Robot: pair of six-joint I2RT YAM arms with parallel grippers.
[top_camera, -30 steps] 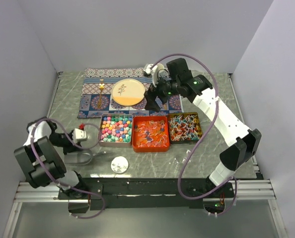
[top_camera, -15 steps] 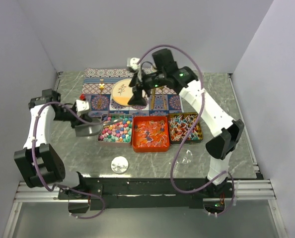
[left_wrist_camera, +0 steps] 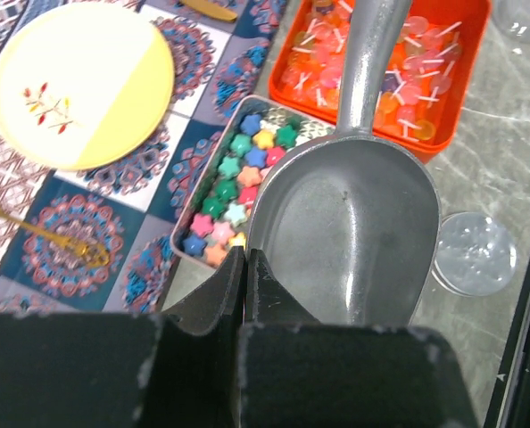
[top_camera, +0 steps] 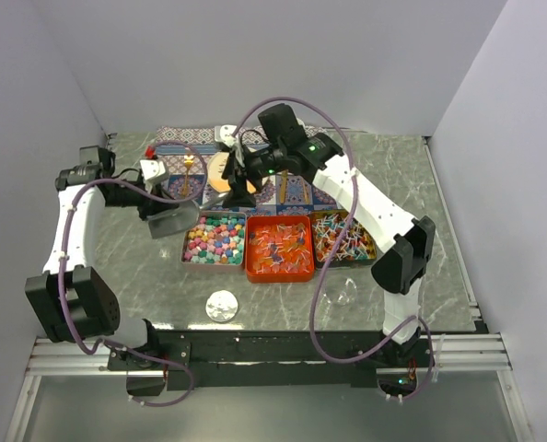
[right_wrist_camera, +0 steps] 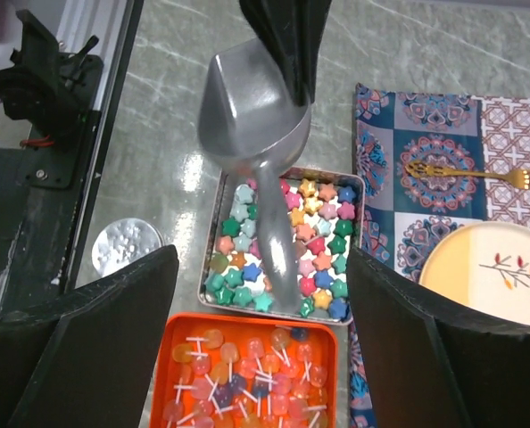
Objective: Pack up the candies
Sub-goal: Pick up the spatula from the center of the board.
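Pastel star-shaped candies (right_wrist_camera: 323, 236) fill a silver tin (top_camera: 215, 242). Beside it, an orange tin (top_camera: 280, 247) holds red-orange lollipop candies (right_wrist_camera: 247, 374), and a third tin (top_camera: 343, 238) holds multicoloured ones with white ends. My left gripper (left_wrist_camera: 244, 259) is shut on the rim of a metal scoop (left_wrist_camera: 345, 232), whose empty bowl hangs at the star tin's left end and whose handle (right_wrist_camera: 278, 241) lies across the stars. My right gripper (right_wrist_camera: 260, 259) hovers open above that tin, one finger on each side of the handle, not touching it.
A patterned mat (top_camera: 177, 161) at the back carries a cream and yellow plate (left_wrist_camera: 82, 85) and a gold fork (right_wrist_camera: 479, 174). A clear round lid (top_camera: 222, 305) lies near the front edge. A clear plastic piece (top_camera: 343, 293) sits in front of the right tin.
My left arm swung the scoop from the near left up to the star tin. My right arm moved left from the orange tin's far side to above the star tin, its jaws narrowing slightly.
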